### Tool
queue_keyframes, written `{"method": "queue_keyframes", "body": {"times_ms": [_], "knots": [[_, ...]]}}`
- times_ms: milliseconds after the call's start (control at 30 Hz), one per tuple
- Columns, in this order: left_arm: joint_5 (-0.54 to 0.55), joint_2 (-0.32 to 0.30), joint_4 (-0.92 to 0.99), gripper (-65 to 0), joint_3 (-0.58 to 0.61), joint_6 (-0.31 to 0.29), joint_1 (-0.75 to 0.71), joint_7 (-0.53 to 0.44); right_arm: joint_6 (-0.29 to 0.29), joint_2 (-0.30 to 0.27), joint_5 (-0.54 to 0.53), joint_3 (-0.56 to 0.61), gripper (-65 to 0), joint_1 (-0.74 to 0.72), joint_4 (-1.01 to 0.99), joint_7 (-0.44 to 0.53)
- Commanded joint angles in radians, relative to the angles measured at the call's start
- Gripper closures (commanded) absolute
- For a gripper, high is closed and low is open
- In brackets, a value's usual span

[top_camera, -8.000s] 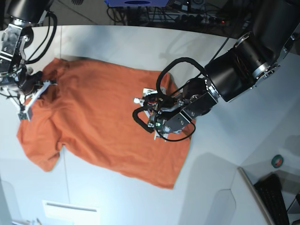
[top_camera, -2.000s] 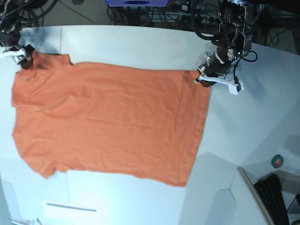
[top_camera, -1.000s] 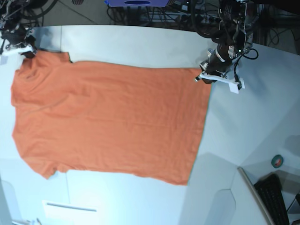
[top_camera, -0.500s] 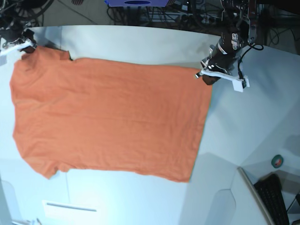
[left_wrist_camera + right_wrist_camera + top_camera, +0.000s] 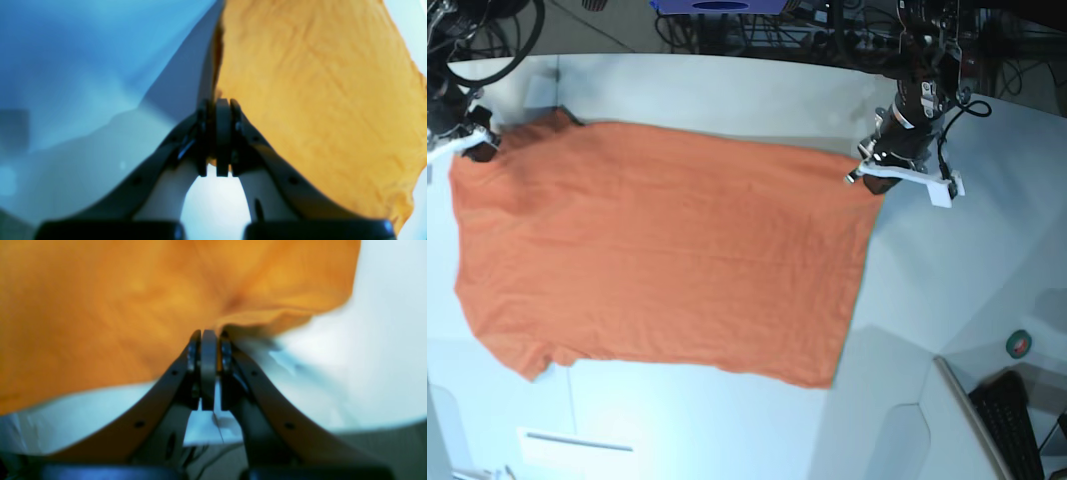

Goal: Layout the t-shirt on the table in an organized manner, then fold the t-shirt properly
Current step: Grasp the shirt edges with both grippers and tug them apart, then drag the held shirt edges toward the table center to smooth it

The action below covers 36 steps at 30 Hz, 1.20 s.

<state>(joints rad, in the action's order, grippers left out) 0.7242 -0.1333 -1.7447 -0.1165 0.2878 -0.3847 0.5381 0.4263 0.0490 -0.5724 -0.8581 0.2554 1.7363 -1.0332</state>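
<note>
The orange t-shirt (image 5: 657, 250) lies spread nearly flat on the white table (image 5: 727, 90), sleeves to the left and hem to the right. My left gripper (image 5: 873, 170) is at the far right hem corner and shut on the cloth. The left wrist view shows its fingers (image 5: 223, 103) pinching the t-shirt (image 5: 317, 83) edge over the table (image 5: 83, 50). My right gripper (image 5: 474, 140) is shut on the far left corner by the sleeve. In the right wrist view its fingers (image 5: 208, 336) clamp a fold of the t-shirt (image 5: 116, 290) above the table (image 5: 367, 340).
A dark keyboard (image 5: 1012, 425) and a small round green-and-red object (image 5: 1019, 344) sit past the table's lower right edge. A white label (image 5: 577, 440) lies near the front left. Cables and equipment (image 5: 827, 20) line the far edge.
Both grippers have drawn the shirt's far edge slightly toward the near side over the last second. Eight seconds ago the shirt lay crumpled; now it is stretched out.
</note>
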Motion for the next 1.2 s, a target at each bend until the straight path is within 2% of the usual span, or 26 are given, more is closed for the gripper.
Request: {"method": "queue_keyframes", "body": {"times_ms": [0, 100, 333, 467, 667, 800, 967, 1167], "knots": [[0.002, -0.002, -0.018, 0.0, -0.004, -0.006, 0.01, -0.016, -0.005, -0.024, -0.01, -0.002, 0.0, -0.024, 0.015, 0.015], [0.002, 0.001, -0.01, 0.0, -0.002, -0.005, 0.051, -0.016, -0.054, -0.042, 0.059, 0.044, 0.0, -0.103, -0.032, 0.014], [0.002, 0.044, 0.104, 0.0, -0.01, -0.005, 0.165, -0.016, -0.063, -0.065, 0.162, 0.076, 0.0, -0.267, -0.232, 0.063], [0.002, 0.047, 0.202, 0.0, -0.01, -0.005, 0.231, -0.016, -0.063, -0.073, 0.217, 0.076, 0.0, -0.341, -0.319, 0.086], [0.002, 0.047, 0.277, 0.0, -0.012, 0.011, 0.304, -0.02, -0.065, -0.122, 0.222, 0.079, 0.0, -0.399, -0.457, 0.139], [0.002, 0.048, 0.277, 0.0, -0.012, 0.037, 0.312, -0.022, -0.065, -0.156, 0.222, 0.176, 0.0, -0.405, -0.508, 0.193], [-0.001, 0.048, 0.285, 0.0, -0.013, 0.037, 0.309, -0.023, -0.066, -0.156, 0.222, 0.224, 0.0, -0.407, -0.52, 0.253], [-0.001, 0.048, 0.352, 0.0, -0.013, 0.037, 0.341, -0.023, -0.068, -0.154, 0.222, 0.225, 0.0, -0.442, -0.52, 0.256]]}}
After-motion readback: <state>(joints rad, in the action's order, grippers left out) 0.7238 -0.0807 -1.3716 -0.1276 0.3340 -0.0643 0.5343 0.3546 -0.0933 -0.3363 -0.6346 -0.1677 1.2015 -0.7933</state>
